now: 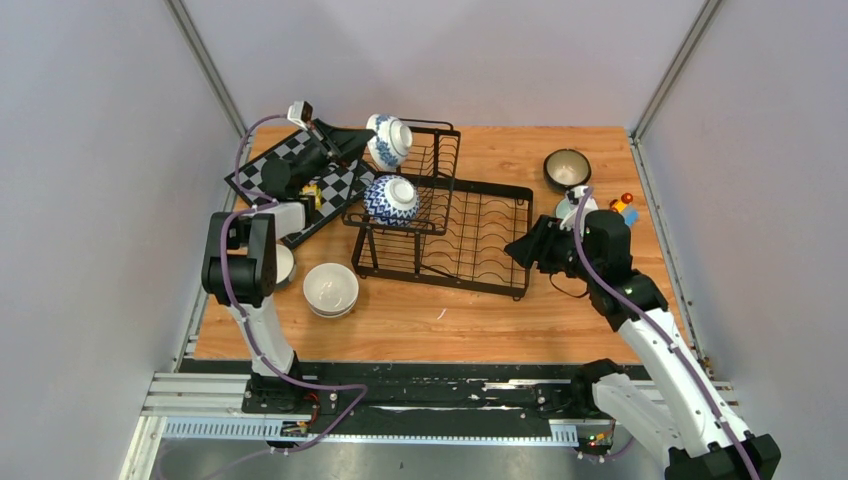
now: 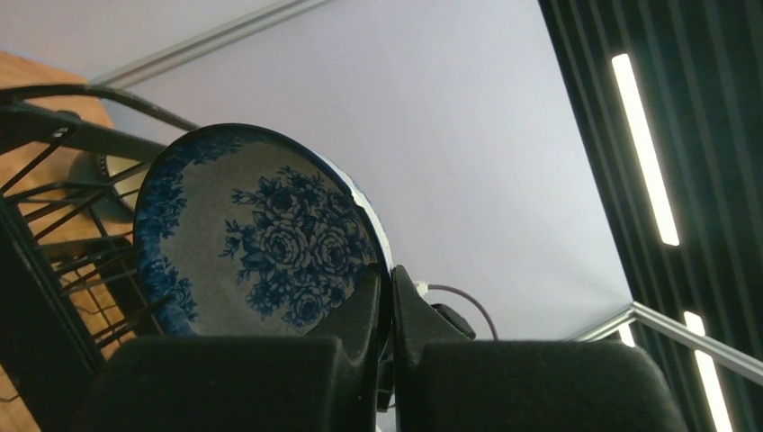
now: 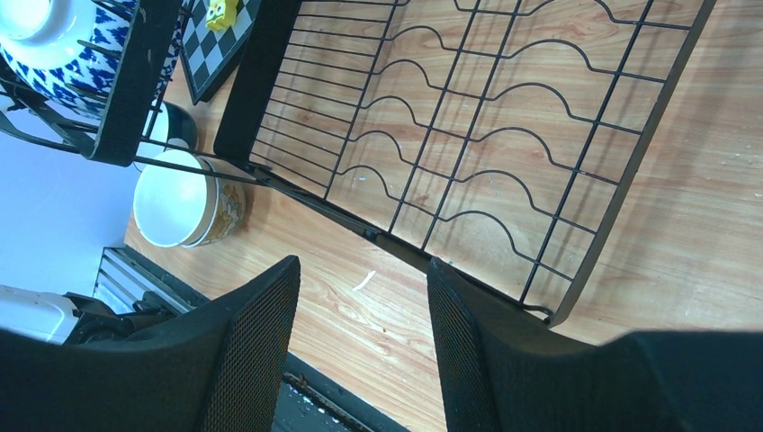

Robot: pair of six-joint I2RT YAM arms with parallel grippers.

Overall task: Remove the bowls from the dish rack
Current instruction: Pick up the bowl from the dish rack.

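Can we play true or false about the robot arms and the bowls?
1. The left gripper pinches the rim of a blue bowl. True.
2. The right gripper holds a bowl. False: it is open and holds nothing.
3. The bottom part of the rack is full of bowls. False: no bowl shows there.
4. A white bowl sits on the table. True.

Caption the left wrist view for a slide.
Left fingers pinch the rim of a blue-and-white floral bowl beside the black dish rack.
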